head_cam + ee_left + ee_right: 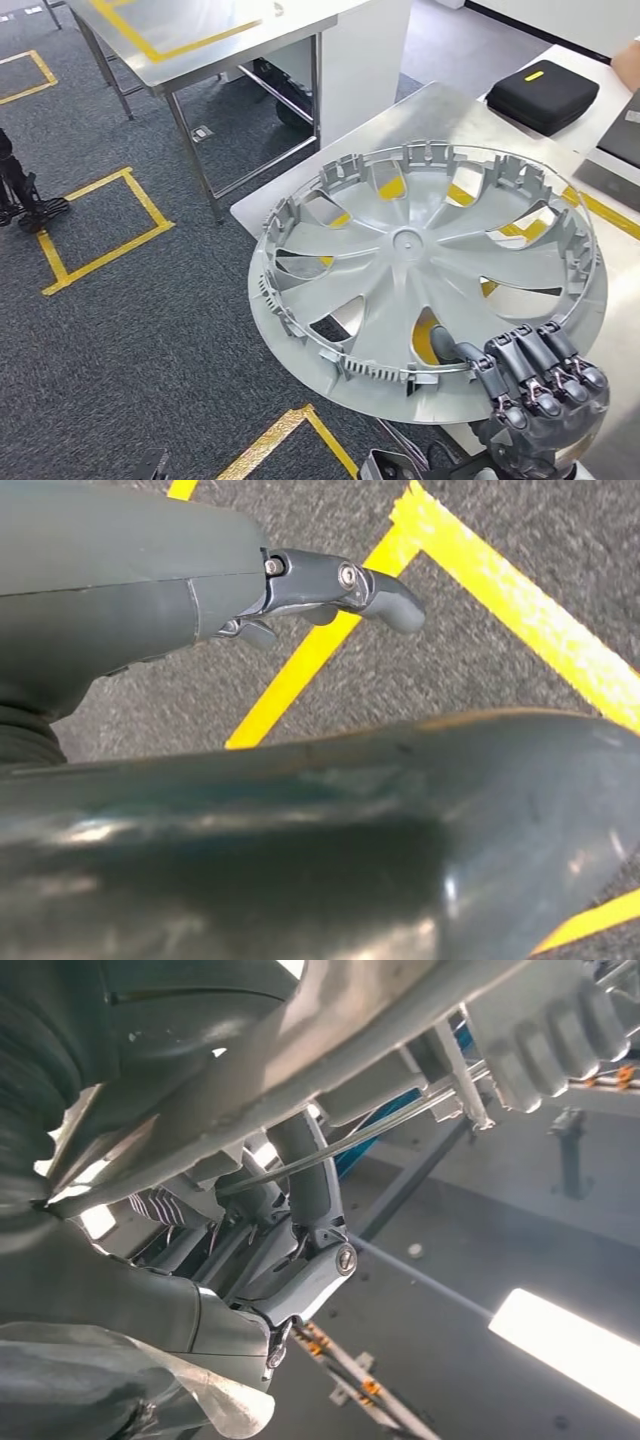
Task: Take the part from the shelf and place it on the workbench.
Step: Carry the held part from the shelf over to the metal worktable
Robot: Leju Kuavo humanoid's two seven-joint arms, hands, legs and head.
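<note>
In the head view the right hand [545, 385] grips the near rim of the grey wheel cover [423, 275], held flat over the tabletop [453, 110]; the robot should lower it level and release only once fully supported. In the left wrist view the left hand [332, 585] hangs above the carpet holding nothing, fingers loosely extended. In the right wrist view the fingers [302, 1260] hook around the cover's rim, so they should uncurl slowly.

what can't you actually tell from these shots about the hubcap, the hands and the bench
- Whether the wheel cover touches the workbench: head view, the cover hides the surface beneath it.
- Right hand palm: head view, turned away from the camera.
- Left hand finger spread: left wrist view, its grey cover hides most fingers.
- Person's hand: head view, cut by the right edge.
</note>
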